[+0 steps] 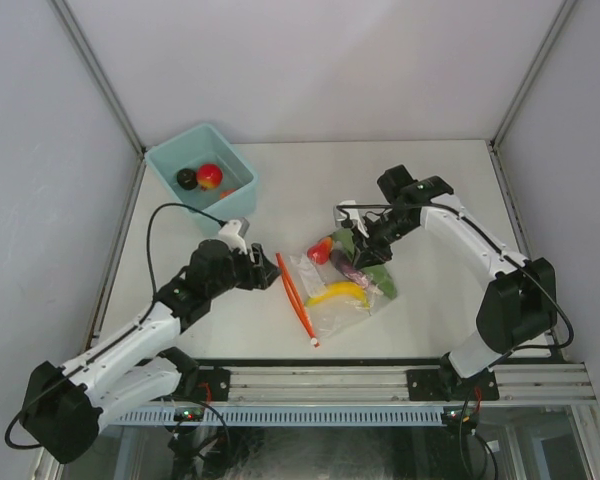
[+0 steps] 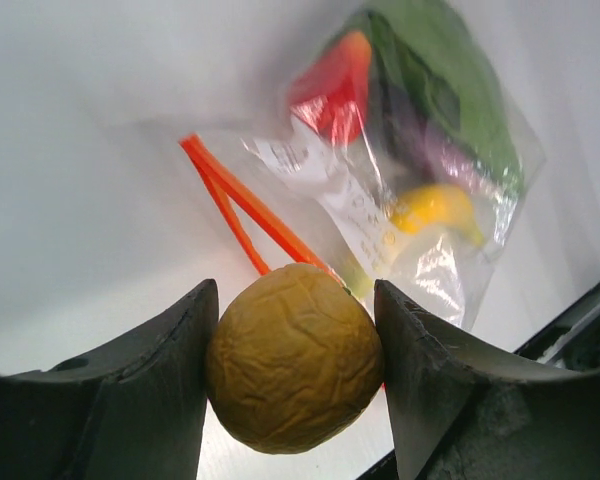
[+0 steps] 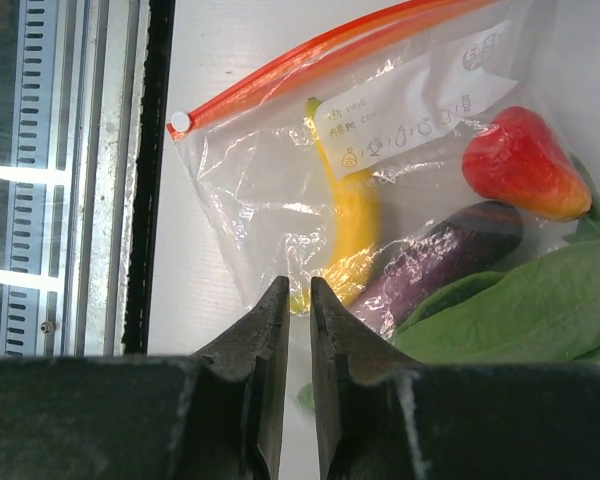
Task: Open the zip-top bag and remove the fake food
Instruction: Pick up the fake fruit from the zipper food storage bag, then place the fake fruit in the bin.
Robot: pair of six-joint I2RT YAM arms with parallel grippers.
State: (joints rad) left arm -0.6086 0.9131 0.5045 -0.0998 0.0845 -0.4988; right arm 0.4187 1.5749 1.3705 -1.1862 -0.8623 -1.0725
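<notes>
Left gripper (image 1: 262,272): clenched on a wrinkled yellow-brown ball (image 2: 293,358), which is seated squarely between both fingers and held clear of the table (image 1: 440,190).
Right gripper (image 3: 300,300): jaws drawn almost together, with only a thin slit between them, poised at the closed end of the zip-top bag (image 1: 332,315). Whether film is pinched cannot be told.
Bag position: laid flat mid-table, between the two grippers.
Bag axis: the long axis runs from the orange zip strip (image 1: 295,295) on the left arm's side to the closed end under the right gripper. The strip's two halves are seen parted in the left wrist view, so the mouth is judged open.
Food in bag: banana (image 3: 352,220), eggplant (image 3: 445,255), red piece (image 3: 520,165) and green leaf (image 3: 520,310).
Food already out: red apple (image 1: 210,176) and dark round piece (image 1: 187,179), lying in the teal bin (image 1: 177,138).
Deciding relation: the bin lies to the far left of the left gripper, on the opposite side from the bag mouth. The left arm is much the nearer.
Next move, as judged: the ball is to be swung away from the mouth, over the bin's near rim, and released there.
</notes>
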